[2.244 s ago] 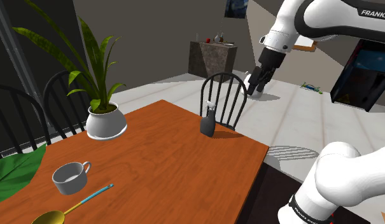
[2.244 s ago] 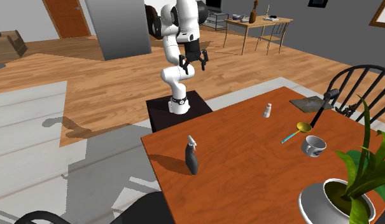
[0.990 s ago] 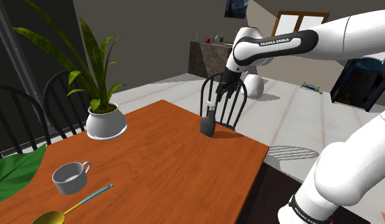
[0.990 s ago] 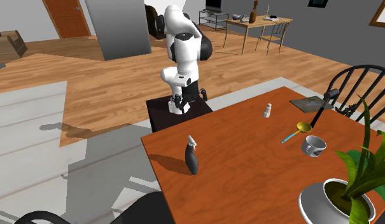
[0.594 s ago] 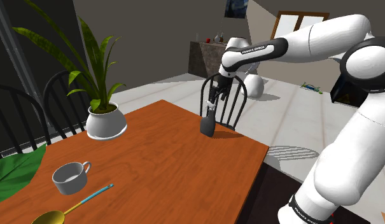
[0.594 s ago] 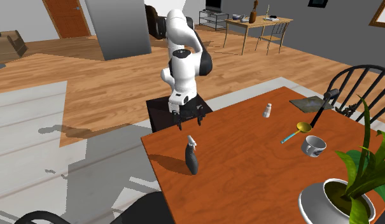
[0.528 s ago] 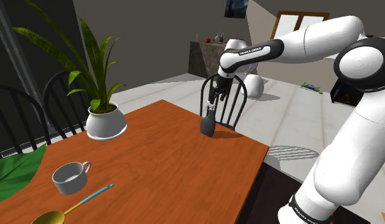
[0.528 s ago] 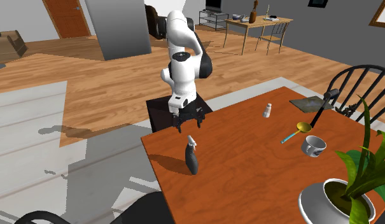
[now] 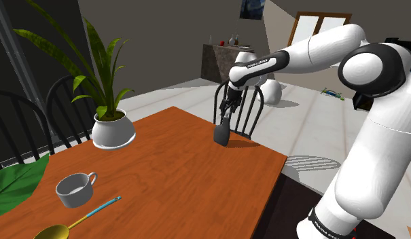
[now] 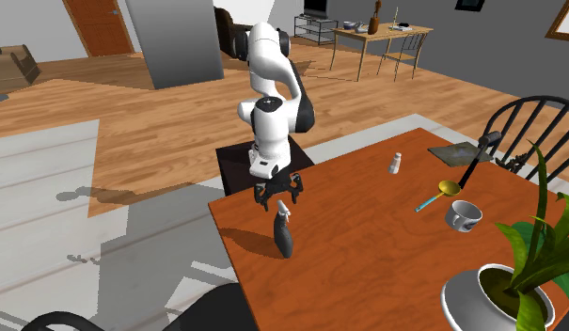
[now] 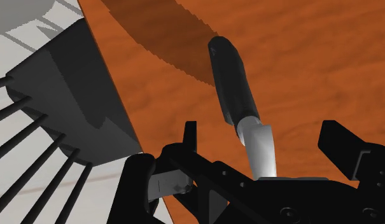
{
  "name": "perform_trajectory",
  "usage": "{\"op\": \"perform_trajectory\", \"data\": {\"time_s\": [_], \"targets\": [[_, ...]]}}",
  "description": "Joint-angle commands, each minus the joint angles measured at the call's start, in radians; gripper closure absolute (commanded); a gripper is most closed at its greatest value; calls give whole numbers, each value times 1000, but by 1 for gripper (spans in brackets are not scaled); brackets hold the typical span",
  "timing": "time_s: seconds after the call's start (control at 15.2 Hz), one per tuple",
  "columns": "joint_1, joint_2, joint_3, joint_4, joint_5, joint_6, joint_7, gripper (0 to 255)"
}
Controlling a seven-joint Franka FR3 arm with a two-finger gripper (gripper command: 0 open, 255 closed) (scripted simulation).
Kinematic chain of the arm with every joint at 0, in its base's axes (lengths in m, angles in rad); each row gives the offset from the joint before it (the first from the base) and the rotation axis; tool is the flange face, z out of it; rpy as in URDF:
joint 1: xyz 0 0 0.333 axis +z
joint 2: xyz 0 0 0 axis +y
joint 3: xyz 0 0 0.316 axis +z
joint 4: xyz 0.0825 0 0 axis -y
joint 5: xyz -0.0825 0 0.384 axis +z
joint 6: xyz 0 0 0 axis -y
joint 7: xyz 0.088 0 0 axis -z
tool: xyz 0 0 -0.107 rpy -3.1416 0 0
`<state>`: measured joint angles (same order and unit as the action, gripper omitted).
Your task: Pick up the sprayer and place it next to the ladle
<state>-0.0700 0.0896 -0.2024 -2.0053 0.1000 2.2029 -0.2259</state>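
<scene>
My gripper is wide open, its fingers flanking the white head of the sprayer without contact. The sprayer stands upright near the tabletop edge. My forearm lettering reads FRANKA EMIKA. The ladle lies well apart, its bowl cut off by the shoulder view's bottom edge.

The items are carried by an orange-brown wooden table. A dark sprayer with a pale head is stood upright close to one edge. A white pot with a plant is placed toward the opposite side. A grey cup and a gold ladle with a blue handle are set near each other, not touching. A small white bottle is stood near the edge beside the stand. A grey mat is laid at the corner beyond it.
</scene>
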Motion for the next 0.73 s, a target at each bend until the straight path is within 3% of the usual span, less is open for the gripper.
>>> {"op": "perform_trajectory", "data": {"time_s": [0.0, 0.46, 0.53, 0.66], "targets": [[0, 9, 1, -7, 3, 17, -1, 0], [0, 9, 1, -7, 3, 17, -1, 0], [0, 9, 1, -7, 3, 17, -1, 255], [0, 9, 1, -7, 3, 17, -1, 255]]}}
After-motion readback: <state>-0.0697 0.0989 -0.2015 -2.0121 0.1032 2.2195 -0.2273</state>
